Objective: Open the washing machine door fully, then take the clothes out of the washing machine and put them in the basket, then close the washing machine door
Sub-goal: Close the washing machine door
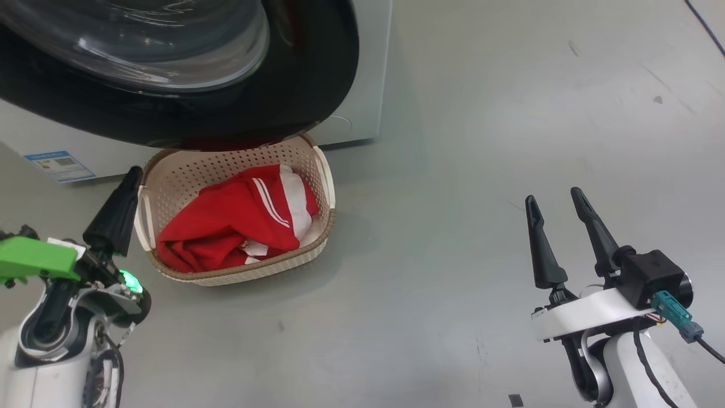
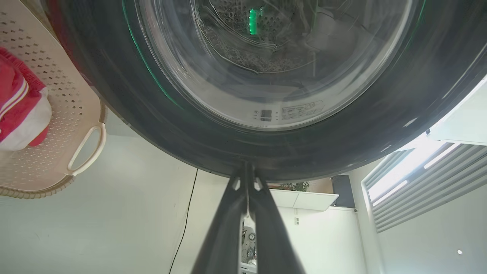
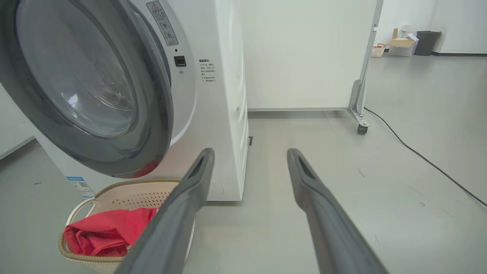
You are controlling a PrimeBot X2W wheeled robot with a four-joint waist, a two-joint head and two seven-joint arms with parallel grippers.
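The left gripper is being held just beside the left handle of the basket. Its two fingers are being pressed together along their length, and nothing is being gripped between them. In the left wrist view, the joined tip is being presented at the lower edge of the black rim of the washing machine door. Whether contact is being made there cannot be told.

The right gripper is being held well apart from the basket, off its right side, above bare floor. Its fingers are being held spread wide, and nothing is being carried between them.

The clothes are being contained in the basket. Red fabric with white stripes and a white panel is being heaped towards the basket's near wall, and the perforated far wall is being left exposed.

Above the far end of the basket, the washing machine door is being held partly open, with its glossy rim overhanging the basket's far rim.

Directly behind the basket, the washing machine is being viewed, with a small blue label low on its white front, to the basket's far left. Well beyond the basket on its right, in the right wrist view, a white panel on a castor and a black cable across the floor are being shown.
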